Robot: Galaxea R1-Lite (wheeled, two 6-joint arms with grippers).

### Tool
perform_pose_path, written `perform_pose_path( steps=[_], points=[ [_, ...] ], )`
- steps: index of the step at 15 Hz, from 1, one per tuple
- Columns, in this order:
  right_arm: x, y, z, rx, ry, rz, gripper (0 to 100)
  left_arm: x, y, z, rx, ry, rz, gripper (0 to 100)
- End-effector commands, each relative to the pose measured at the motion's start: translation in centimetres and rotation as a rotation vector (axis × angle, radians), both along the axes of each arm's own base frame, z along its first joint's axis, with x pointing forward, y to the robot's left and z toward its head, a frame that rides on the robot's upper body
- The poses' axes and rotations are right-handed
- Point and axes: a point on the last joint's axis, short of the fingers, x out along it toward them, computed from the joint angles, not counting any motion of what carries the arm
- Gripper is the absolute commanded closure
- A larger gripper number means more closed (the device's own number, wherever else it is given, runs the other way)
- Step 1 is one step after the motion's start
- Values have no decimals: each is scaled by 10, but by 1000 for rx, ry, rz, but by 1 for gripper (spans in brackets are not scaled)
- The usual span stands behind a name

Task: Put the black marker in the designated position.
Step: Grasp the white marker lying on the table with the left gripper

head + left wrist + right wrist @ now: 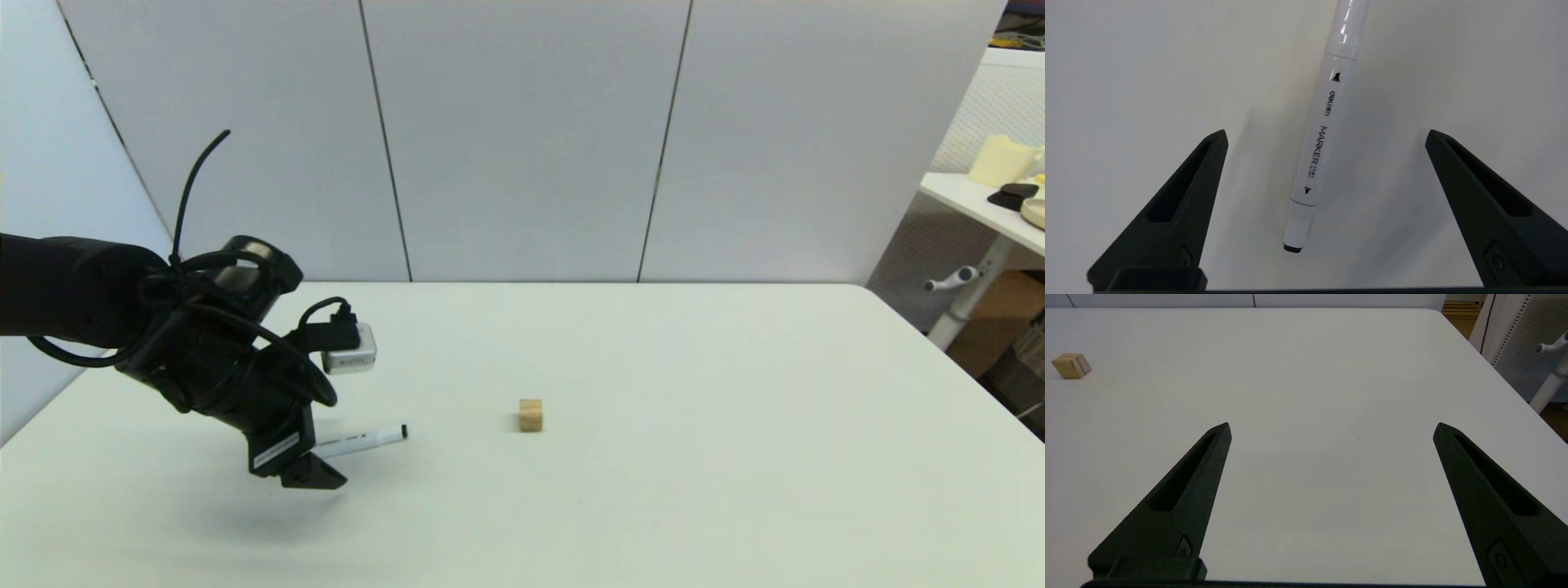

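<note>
The left gripper (304,472) is hanging over the slim white-barrelled black marker (361,442) with black tips and small dark print, which is lying flat on the white table (653,490) toward its left edge, about midway between the near and far edges. Its claw is spread wide and released: in the left wrist view the two black fingers (1180,196) are flanking the marker (1323,134) with clear table on both sides, touching nothing. The marker is running lengthwise between them, so the jaws are squared across the barrel, which looks right for a pinch.

The step in hand seems to be the grasp. To do it well, the gripper should be coming straight down so the fingers are meeting the printed middle of the barrel, not the tapered cap near the tip, and closing gently, since a round barrel may roll or skid out sideways.

The small tan wooden cube (531,415) is sitting near the table's centre, well apart from the marker. The right gripper (1331,428) is parked over bare table by the right edge, likewise released and empty.
</note>
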Motion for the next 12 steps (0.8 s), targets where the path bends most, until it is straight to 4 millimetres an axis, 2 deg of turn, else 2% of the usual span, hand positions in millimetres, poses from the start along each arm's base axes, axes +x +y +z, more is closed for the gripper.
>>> perform_pose_path(
  steps=[1, 9, 12],
  points=[
    [0, 0, 0, 0, 1, 0, 0, 4, -1, -3, 17, 3, -15, 0],
    [0, 0, 0, 0, 2, 0, 0, 10, -3, -4, 16, 6, -9, 0],
    [0, 0, 0, 0, 1, 0, 0, 9, -4, -6, 37, 69, -14, 0]
  ],
)
